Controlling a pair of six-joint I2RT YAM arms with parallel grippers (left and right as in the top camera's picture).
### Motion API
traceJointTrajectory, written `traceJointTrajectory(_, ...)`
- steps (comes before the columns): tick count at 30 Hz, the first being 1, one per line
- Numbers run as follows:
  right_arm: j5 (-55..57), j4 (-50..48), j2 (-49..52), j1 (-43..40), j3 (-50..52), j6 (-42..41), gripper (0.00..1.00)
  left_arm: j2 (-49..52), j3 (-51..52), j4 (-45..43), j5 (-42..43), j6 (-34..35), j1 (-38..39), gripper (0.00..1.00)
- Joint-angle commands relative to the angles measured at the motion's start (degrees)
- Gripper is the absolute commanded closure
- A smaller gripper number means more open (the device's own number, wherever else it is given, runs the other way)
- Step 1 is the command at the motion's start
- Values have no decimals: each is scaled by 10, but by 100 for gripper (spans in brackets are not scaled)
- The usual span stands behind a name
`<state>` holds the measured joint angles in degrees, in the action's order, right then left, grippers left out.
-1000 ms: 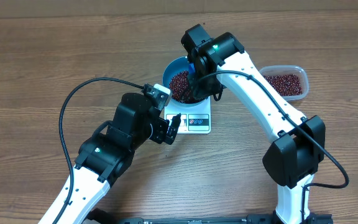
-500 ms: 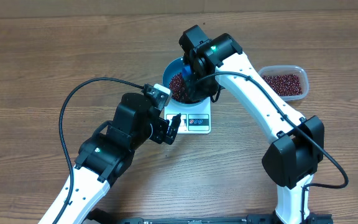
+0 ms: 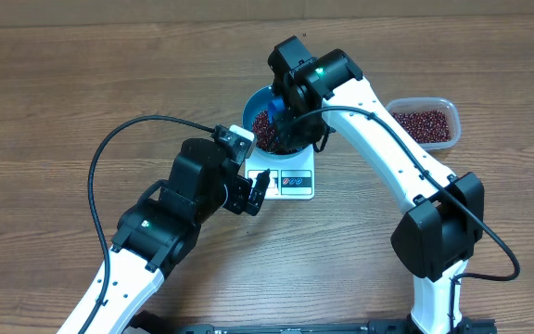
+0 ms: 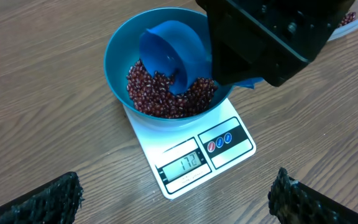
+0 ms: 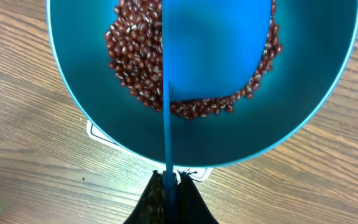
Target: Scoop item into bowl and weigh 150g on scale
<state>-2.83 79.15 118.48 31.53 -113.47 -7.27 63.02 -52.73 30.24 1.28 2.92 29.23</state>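
The bright blue bowl stood upright on the far half of the flat white square scale. Small dark red-brown beans lay in a loose heap across its bottom, well below the rim. The scale's display and blue-marked buttons ran along the near edge, uncovered, and the digits looked like 172.

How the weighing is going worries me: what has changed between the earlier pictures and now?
The right gripper, fingers shut on the blue scoop handle, shifted slightly across the blue bowl, away from the clear tub, carrying the scoop further over the beans; nearly all of that happened early. Nothing was taken or released. The left gripper, open beside the scale, the bowl, scale and tub stayed put.
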Motion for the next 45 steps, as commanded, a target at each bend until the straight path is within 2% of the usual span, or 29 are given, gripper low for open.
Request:
traceJointTrajectory(1, -9, -9, -27, -3, -14, 4, 96, 3, 5, -1, 0, 5, 0, 1)
traceJointTrajectory(28, -12, -3, -73, -9, -14, 14, 96, 3, 5, -1, 0, 5, 0, 0)
traceJointTrajectory(45, 43, 12, -74, -9, -14, 16, 96, 3, 5, -1, 0, 5, 0, 1)
